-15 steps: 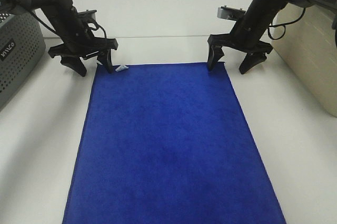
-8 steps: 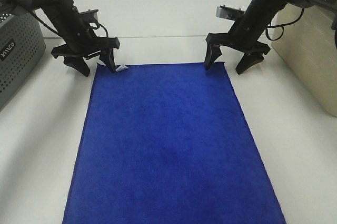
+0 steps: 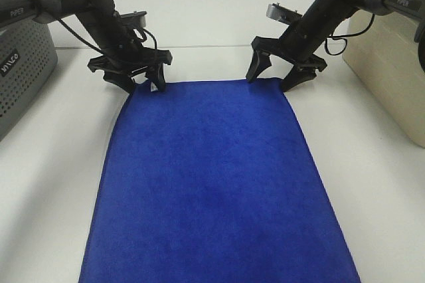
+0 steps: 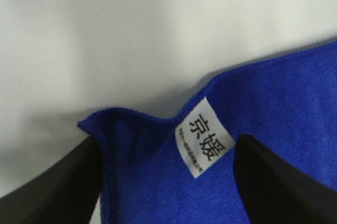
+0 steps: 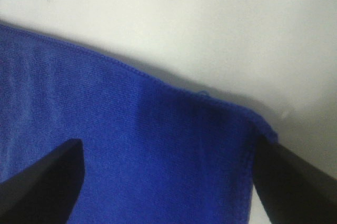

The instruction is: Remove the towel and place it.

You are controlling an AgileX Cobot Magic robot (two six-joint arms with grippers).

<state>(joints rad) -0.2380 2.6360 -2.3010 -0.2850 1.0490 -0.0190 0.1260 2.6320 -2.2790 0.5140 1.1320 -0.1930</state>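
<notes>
I am looking across the tabletop (image 3: 372, 183), and on the left a grey perforated basket (image 3: 20, 64) is standing at the edge, well apart from the work. Next to it, the left end effector (image 3: 141, 86) is hovering low over the far-left corner of the towel (image 3: 212, 183). Its jaws are standing apart, straddling that corner without pinching it. In the left wrist view the white tag (image 4: 204, 137) is lying between the two fingers, and the hem beside it is puckering up slightly.

The towel itself is lying spread flat down the middle of the tabletop, running from the two arms toward the near edge of the high view. At its far-right corner the right end effector (image 3: 269, 80) is sitting the same way, jaws open to either side of the hem and holding nothing. A beige bin (image 3: 392, 77) is standing beyond it on the right.

I am judging this as the grasp step, with no lift begun. The next move is asking me to press both sets of fingertips down onto the thin cloth and close them together. Then I am to raise both corners evenly, so neither one slips or drags.
</notes>
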